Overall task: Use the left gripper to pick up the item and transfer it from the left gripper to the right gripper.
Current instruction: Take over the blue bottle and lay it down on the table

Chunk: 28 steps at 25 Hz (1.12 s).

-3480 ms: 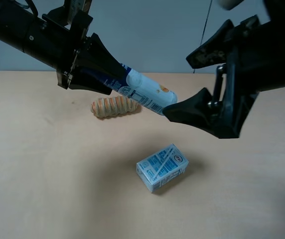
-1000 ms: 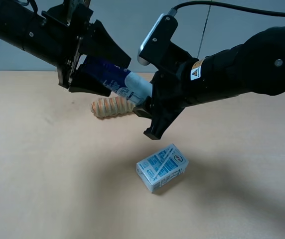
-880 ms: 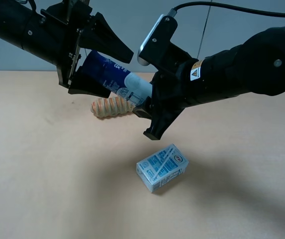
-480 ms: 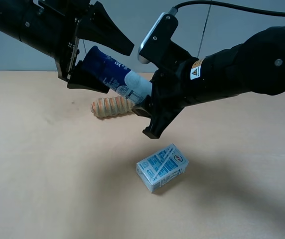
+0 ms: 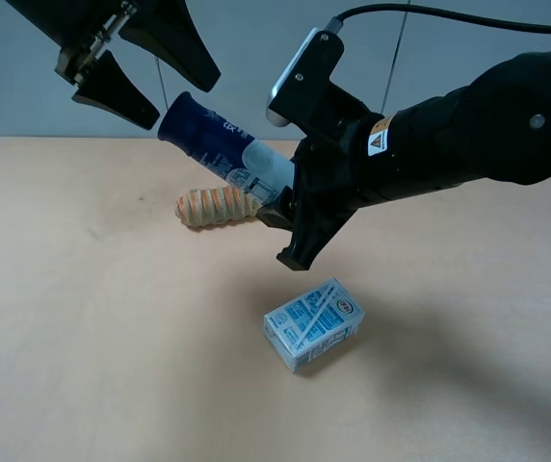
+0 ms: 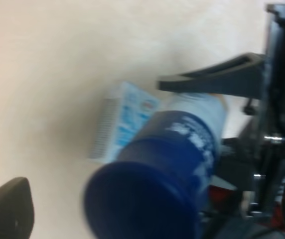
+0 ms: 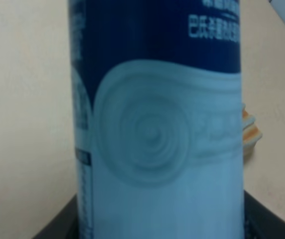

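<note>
The item, a slim bottle [image 5: 213,140] with a dark blue top and white body, hangs tilted in the air above the table. My right gripper [image 5: 283,204], on the arm with the yellow sticker, is shut on its white lower body. My left gripper [image 5: 181,101] is open at the upper left, its jaws spread wide just above the blue cap end and not touching it. The left wrist view looks along the bottle [image 6: 167,169] from its cap, with one left finger [image 6: 8,209] off to the side. The right wrist view is filled by the bottle [image 7: 157,124].
A blue-and-white carton [image 5: 314,324] lies on the tan table [image 5: 83,337] below the right gripper; it also shows in the left wrist view [image 6: 120,124]. A striped bread roll [image 5: 213,207] lies under the bottle.
My left gripper has opened, let go of the bottle's blue top and drawn back up and to the left. The right gripper has closed on the bottle's white end and holds it still.
</note>
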### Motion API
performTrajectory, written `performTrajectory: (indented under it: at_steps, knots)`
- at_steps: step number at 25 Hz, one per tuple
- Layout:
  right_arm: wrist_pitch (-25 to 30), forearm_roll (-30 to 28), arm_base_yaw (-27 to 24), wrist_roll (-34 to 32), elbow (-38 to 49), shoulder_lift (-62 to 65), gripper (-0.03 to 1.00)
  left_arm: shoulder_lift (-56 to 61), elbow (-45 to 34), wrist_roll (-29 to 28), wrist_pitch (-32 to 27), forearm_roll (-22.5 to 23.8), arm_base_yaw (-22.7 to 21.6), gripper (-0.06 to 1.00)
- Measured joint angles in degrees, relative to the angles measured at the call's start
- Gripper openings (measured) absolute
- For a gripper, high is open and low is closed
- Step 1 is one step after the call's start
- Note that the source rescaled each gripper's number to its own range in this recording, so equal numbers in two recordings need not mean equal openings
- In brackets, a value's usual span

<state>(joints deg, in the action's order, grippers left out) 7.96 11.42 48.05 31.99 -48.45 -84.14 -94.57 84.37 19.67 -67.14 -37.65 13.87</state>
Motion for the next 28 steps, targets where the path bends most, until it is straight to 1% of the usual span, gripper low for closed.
performTrajectory:
  at_steps: [2, 5, 9, 11, 14, 16, 19, 21, 23, 28]
  knots:
    - [0.1, 0.0, 0.0, 0.0, 0.0, 0.0, 0.09, 1.2, 1.9, -0.7, -0.1, 3.0, 0.0, 1.00]
    - [0.0, 0.0, 0.0, 0.0, 0.0, 0.0, 0.09, 4.0, 4.3, -1.2, -0.1, 5.2, -0.6, 1.00]
    - [0.0, 0.0, 0.0, 0.0, 0.0, 0.0, 0.09, 9.1, 5.1, -1.5, -0.2, 6.2, -3.6, 1.00]
    - [0.0, 0.0, 0.0, 0.0, 0.0, 0.0, 0.09, 12.6, 5.1, -2.6, -0.2, 8.2, -5.1, 1.00]
    - [0.0, 0.0, 0.0, 0.0, 0.0, 0.0, 0.09, 18.2, 5.1, -5.1, -0.3, 15.4, -6.0, 1.00]
    - [0.0, 0.0, 0.0, -0.2, 0.0, 0.0, 0.09, 22.0, 5.1, -7.6, -0.3, 21.2, -6.0, 1.00]
    - [0.0, 0.0, 0.0, -1.0, 0.0, 0.0, 0.09, 28.0, 5.0, -11.2, -0.3, 28.3, -6.1, 1.00]
    - [0.2, 0.0, 0.0, -1.5, 0.0, 0.0, 0.09, 31.8, 3.8, -12.9, -0.2, 31.7, -6.1, 1.00]
    - [0.3, 0.0, 0.0, -1.7, 0.0, 0.0, 0.09, 35.8, 0.9, -13.8, -0.2, 33.7, -6.1, 1.00]
    - [0.7, 0.0, 0.0, -1.7, 0.0, 0.0, 0.09, 46.6, -10.0, -14.1, -0.2, 35.4, -6.1, 1.00]
